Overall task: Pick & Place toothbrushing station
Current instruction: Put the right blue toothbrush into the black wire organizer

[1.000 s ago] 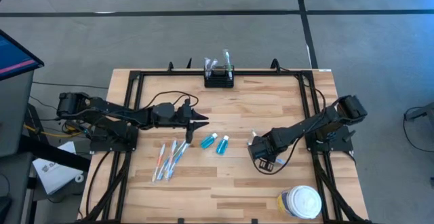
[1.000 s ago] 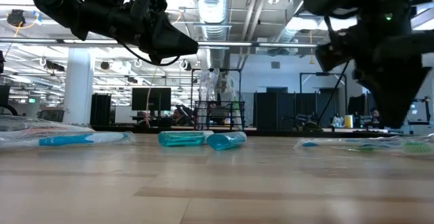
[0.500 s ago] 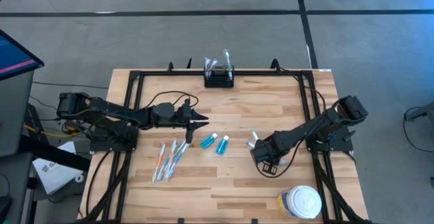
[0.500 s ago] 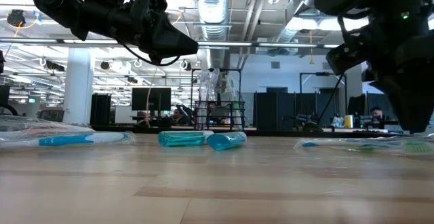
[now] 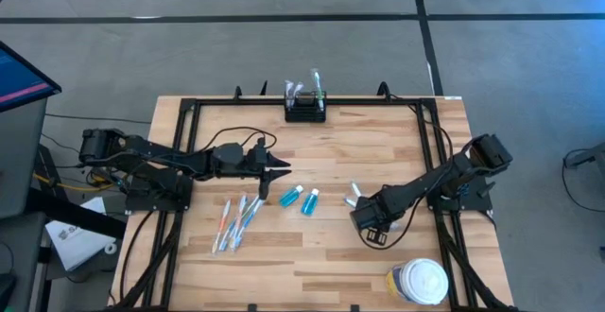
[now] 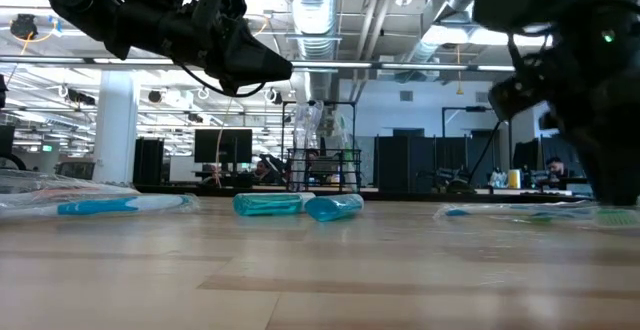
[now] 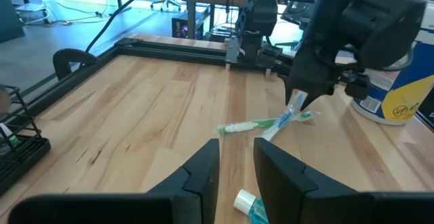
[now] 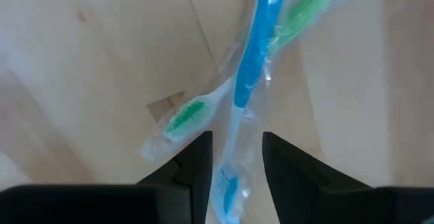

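Your right pincer [image 8: 232,159] hangs over two plastic-wrapped toothbrushes [image 8: 254,68], one blue and one green, which lie crossed on the wooden surface [image 5: 378,151] right of centre. Its fingers [image 8: 193,159] stand narrowly apart, astride the wrapped handles, and they hold nothing. The white-lidded round jar with a yellow label [image 5: 419,281] stands at the near right edge, close in front of this arm.

Your left pincer [image 7: 236,159] waits left of centre, above the surface, with a narrow gap between its fingers and nothing held. Two small blue bottles [image 5: 300,198] lie just right of it, and a cluster of further wrapped toothbrushes [image 5: 237,221] lies nearer.

The toothbrushing station [image 5: 306,108], a small black rectangular open-topped holder, sits at the far edge, centred against the black frame rail [image 5: 369,101], well apart from both pincers. Items already stand in it.

Expect the station to be light and rigid, and likely to slide or tip if pushed. Take hold of one thin wall at the rim, one finger inside and one outside. Treat the toothbrush wrappers as slippery and soft; close across the stiff handle.
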Robot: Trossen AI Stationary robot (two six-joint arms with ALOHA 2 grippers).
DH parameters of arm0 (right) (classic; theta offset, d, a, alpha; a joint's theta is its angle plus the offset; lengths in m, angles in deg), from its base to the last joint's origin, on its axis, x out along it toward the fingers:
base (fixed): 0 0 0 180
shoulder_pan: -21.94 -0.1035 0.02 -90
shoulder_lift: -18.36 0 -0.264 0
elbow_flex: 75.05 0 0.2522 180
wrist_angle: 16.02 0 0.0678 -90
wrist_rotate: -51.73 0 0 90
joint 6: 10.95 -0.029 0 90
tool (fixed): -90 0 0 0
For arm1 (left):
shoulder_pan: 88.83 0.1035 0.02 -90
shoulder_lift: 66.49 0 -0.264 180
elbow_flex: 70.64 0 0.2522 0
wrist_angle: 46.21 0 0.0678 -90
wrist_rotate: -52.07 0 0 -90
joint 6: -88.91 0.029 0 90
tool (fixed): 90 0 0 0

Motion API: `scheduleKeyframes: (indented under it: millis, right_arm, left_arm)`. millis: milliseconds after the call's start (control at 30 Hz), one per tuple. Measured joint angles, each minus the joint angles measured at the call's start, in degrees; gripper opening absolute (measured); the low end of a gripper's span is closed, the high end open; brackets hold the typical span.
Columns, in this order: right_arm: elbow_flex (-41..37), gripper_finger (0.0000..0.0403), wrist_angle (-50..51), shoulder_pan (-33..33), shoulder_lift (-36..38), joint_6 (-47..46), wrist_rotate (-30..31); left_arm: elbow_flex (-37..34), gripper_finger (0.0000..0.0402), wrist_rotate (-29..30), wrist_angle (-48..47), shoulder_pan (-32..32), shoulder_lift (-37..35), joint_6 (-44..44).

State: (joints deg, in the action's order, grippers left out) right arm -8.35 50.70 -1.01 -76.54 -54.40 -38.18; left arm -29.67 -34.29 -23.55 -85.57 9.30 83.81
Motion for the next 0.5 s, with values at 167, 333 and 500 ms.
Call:
scheduleKeyframes:
  millis: [167, 333, 500]
  right_arm:
    - [-0.71, 0.0118, 0.53, -0.08, -0.01, -1.63, -0.13]
    - [-0.71, 0.0094, 0.29, -0.40, -0.01, -0.75, -0.08]
    - [-0.71, 0.0017, 0.23, -0.66, -0.01, 0.14, -0.06]
  left_arm:
    - [0.00, 0.0088, 0.00, 0.00, 0.00, 0.00, -0.32]
    - [0.00, 0.0088, 0.00, 0.02, 0.00, 0.00, -0.32]
    - [0.00, 0.0088, 0.00, 0.02, 0.00, 0.00, -0.31]
